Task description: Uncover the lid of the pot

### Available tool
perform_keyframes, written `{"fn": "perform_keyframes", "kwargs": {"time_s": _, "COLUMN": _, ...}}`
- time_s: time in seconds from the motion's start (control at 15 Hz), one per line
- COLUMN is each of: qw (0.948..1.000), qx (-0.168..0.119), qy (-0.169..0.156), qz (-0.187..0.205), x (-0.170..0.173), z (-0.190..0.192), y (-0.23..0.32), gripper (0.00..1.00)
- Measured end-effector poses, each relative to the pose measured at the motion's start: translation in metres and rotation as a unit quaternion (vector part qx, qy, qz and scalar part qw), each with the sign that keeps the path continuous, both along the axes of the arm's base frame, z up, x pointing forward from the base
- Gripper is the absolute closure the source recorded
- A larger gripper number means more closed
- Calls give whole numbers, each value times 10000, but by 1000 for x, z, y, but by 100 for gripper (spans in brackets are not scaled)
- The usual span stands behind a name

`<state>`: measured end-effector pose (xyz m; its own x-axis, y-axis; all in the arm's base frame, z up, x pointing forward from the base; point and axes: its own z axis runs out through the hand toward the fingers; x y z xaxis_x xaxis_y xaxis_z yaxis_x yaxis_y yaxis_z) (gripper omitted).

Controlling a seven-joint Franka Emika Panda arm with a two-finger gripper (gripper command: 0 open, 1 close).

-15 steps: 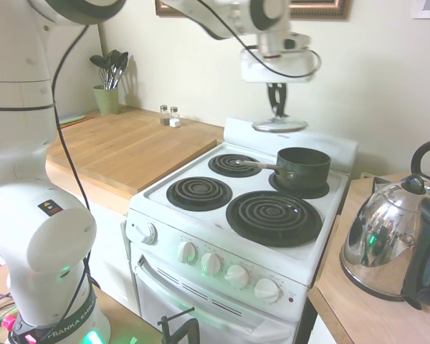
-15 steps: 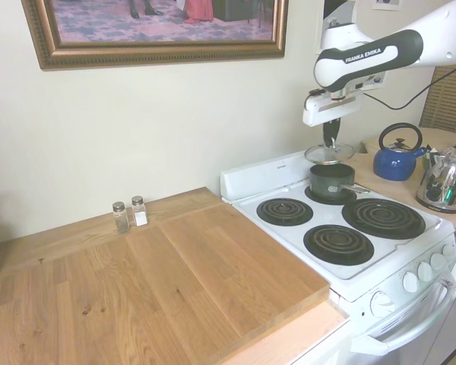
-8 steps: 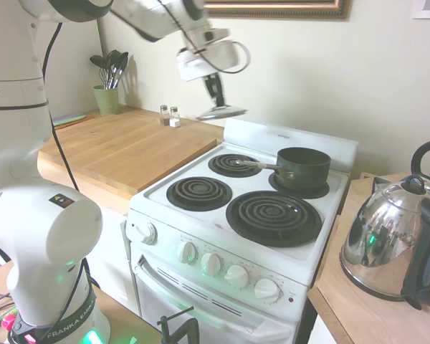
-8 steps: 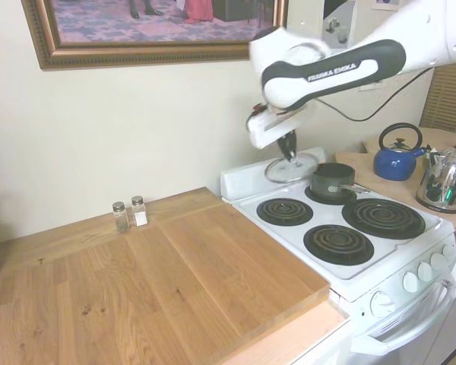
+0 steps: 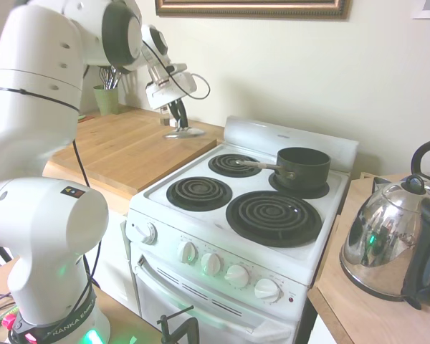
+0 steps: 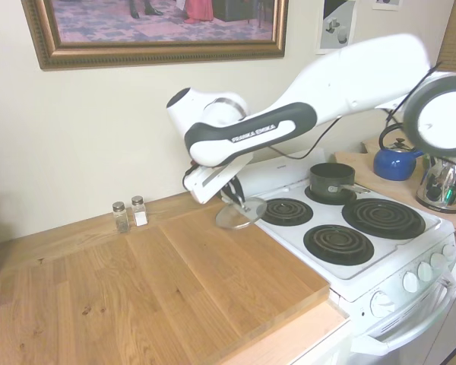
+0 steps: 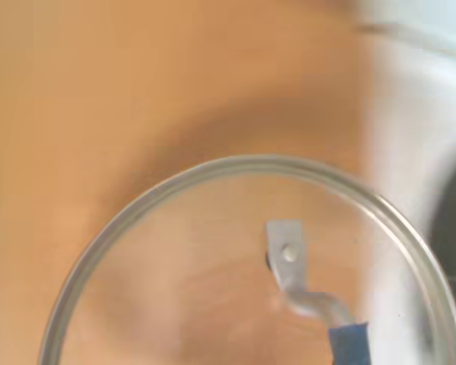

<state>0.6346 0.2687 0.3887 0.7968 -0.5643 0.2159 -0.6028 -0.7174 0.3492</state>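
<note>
The lid is round clear glass with a metal rim and a loop handle. The gripper is closed on that handle and holds the lid tilted above the wooden counter, beside the stove. The pot stands uncovered on a back burner. Only the wrist view shows the handle's rivet.

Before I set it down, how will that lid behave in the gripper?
The lid looks like glass with a metal rim, so probably fragile if dropped. Held only by its thin loop handle, it hangs tilted and may swing. Being round, it could roll on the wooden counter if it lands on edge.
</note>
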Motion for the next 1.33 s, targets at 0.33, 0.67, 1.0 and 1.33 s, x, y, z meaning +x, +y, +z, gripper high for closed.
{"fn": "perform_keyframes", "kwargs": {"time_s": 0.33, "qw": 9961, "qx": 611, "qy": 576, "qz": 267, "x": -1, "z": -10, "y": 0, "gripper": 100}}
{"fn": "perform_keyframes", "kwargs": {"time_s": 0.67, "qw": 9917, "qx": 916, "qy": 898, "qz": 82, "x": 12, "z": -22, "y": -31, "gripper": 100}}
{"fn": "perform_keyframes", "kwargs": {"time_s": 1.0, "qw": 9888, "qx": 970, "qy": 1118, "qz": 185, "x": 12, "z": -24, "y": -31, "gripper": 0}}
{"fn": "perform_keyframes", "kwargs": {"time_s": 1.33, "qw": 9880, "qx": 978, "qy": 1168, "qz": 237, "x": 13, "z": -25, "y": -30, "gripper": 0}}
